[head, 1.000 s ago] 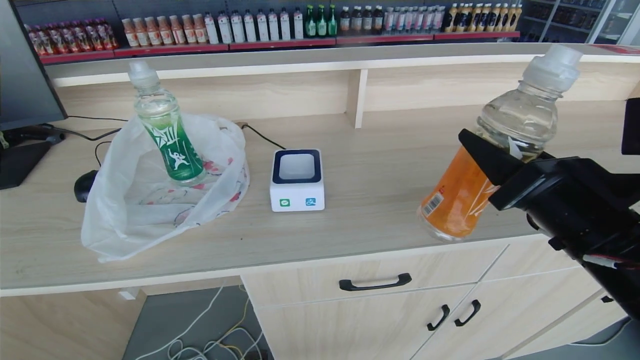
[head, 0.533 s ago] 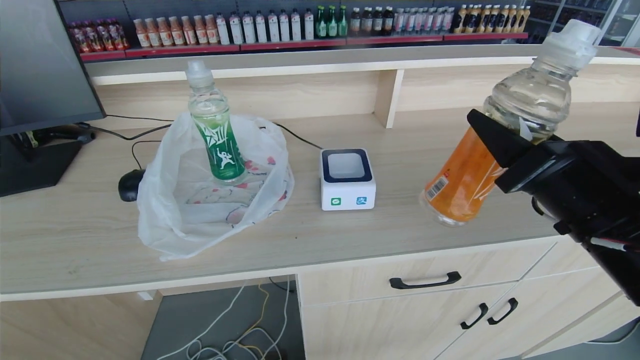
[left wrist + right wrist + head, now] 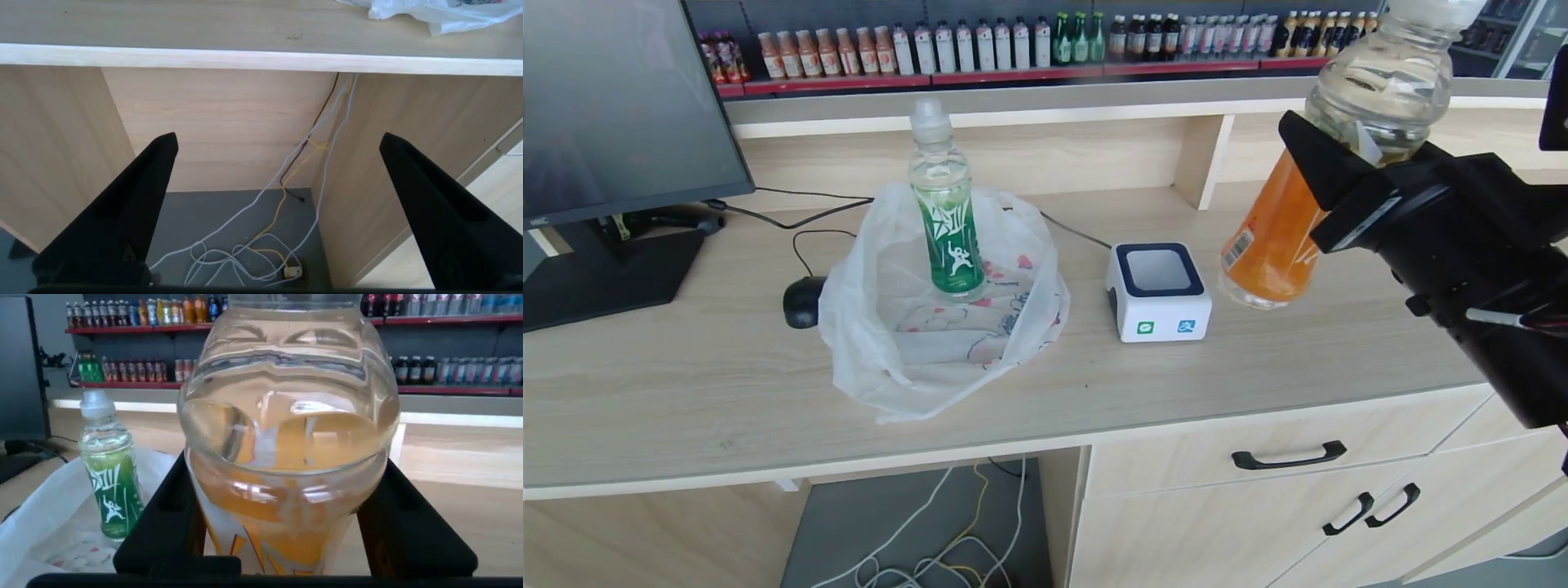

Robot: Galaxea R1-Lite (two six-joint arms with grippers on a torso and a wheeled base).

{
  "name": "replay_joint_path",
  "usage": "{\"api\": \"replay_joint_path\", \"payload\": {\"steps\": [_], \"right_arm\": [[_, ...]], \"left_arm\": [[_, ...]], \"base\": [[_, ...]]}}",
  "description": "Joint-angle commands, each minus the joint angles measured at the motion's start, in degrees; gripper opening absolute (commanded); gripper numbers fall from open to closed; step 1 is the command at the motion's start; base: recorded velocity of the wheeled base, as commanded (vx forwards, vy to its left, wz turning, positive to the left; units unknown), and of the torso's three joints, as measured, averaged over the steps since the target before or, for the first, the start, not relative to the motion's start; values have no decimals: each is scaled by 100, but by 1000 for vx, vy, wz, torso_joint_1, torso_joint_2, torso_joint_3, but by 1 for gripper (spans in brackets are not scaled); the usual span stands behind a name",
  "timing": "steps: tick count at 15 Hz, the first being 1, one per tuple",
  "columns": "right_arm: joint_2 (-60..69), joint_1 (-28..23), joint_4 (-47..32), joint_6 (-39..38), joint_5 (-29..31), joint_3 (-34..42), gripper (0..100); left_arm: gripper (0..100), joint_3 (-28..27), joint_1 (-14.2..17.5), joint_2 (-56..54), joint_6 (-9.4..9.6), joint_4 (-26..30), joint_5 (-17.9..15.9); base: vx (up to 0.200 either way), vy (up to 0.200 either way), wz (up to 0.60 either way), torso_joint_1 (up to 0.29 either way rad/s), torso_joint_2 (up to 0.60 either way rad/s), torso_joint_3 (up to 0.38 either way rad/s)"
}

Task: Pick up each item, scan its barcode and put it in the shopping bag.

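My right gripper (image 3: 1347,167) is shut on an orange-labelled bottle (image 3: 1278,237), held tilted above the counter just right of the white barcode scanner (image 3: 1158,291). The bottle's barcode (image 3: 1239,243) faces left, toward the scanner. The same orange bottle (image 3: 290,457) looms close in the right wrist view, between the black fingers (image 3: 163,531). A green-labelled bottle (image 3: 943,220) stands upright inside the white shopping bag (image 3: 915,327), left of the scanner. My left gripper (image 3: 278,212) hangs open below the counter edge, facing the gap with loose cables.
A monitor (image 3: 621,98) on its stand and a black mouse (image 3: 803,300) occupy the counter's left part. A raised back shelf with a divider (image 3: 1205,155) runs behind. Drawers with black handles (image 3: 1286,457) sit below at the right. Shop shelves of bottles (image 3: 1029,37) line the far wall.
The head view has panned left, so everything shifted rightward in the picture. The orange bottle in my right gripper rose and moved left, closer to the scanner.
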State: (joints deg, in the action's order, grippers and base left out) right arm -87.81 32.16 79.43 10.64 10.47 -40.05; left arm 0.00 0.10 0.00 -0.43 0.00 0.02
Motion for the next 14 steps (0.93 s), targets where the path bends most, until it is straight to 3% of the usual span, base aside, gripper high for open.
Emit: {"api": "replay_joint_path", "payload": {"steps": [1, 6, 10, 14], "right_arm": [[-360, 10, -16, 280, -1, -328, 0], [-843, 10, -710, 1274, -1, -1620, 0], [-993, 18, -1000, 2284, -1, -1761, 0], [-1309, 115, -499, 2961, -10, -1805, 0]], "left_arm": [[100, 0, -1, 0, -1, 0, 6], [100, 0, -1, 0, -1, 0, 6], [100, 0, -1, 0, -1, 0, 6], [100, 0, -1, 0, -1, 0, -2]], "base": [[0, 0, 0, 0, 0, 0], [0, 0, 0, 0, 0, 0], [0, 0, 0, 0, 0, 0], [0, 0, 0, 0, 0, 0]]}}
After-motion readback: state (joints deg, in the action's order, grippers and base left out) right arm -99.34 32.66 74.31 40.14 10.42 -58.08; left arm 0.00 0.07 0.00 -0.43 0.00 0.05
